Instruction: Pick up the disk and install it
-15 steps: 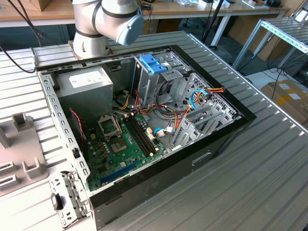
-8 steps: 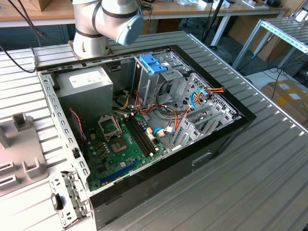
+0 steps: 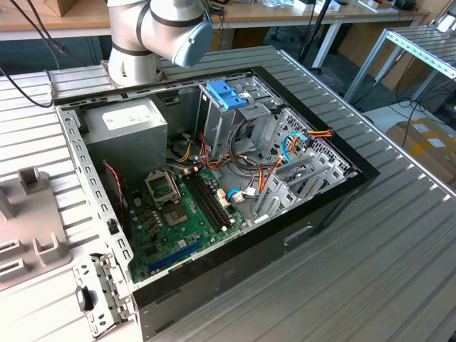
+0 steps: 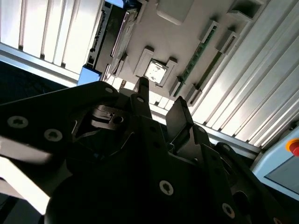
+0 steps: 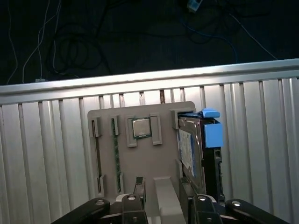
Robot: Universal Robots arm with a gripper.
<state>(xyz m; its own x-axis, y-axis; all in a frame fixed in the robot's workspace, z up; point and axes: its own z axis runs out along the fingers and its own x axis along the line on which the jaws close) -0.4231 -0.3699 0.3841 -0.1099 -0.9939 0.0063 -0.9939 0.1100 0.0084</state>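
- Black gripper [image 5: 161,200] closest to the lens in the first wrist view, jaws apart and clamped on nothing, hovering over a grey parts tray [image 5: 149,161] on the ribbed metal table [image 5: 46,154].
- Disk [image 5: 189,149] standing on edge in the tray's outermost slot, label face turned toward the tray's middle, blue side rail [image 5: 212,135] on the outer side.
- One of the fingers [image 5: 187,193] roughly in line with the disk's nearer end; no contact evident.
- Sharing the tray: a square processor chip [image 5: 140,127] and thin memory sticks [image 5: 114,154], each in its own slot, beside the disk and apart from it.
- Open computer case [image 3: 249,267] in the exterior view, toward that view's right of the tray, with the drive cage [image 3: 228,94] and its light-blue top inside, close to the arm [image 3: 160,28].
- Step in hand, by judgement: the approach for the pick, with the disk not yet gripped and installing not begun.
- Grasp likely calls for centring the spread jaws across the disk's thin upper edge, square to its faces, clear of the neighbouring tray posts; off-line, risks tilting the disk in its slot.
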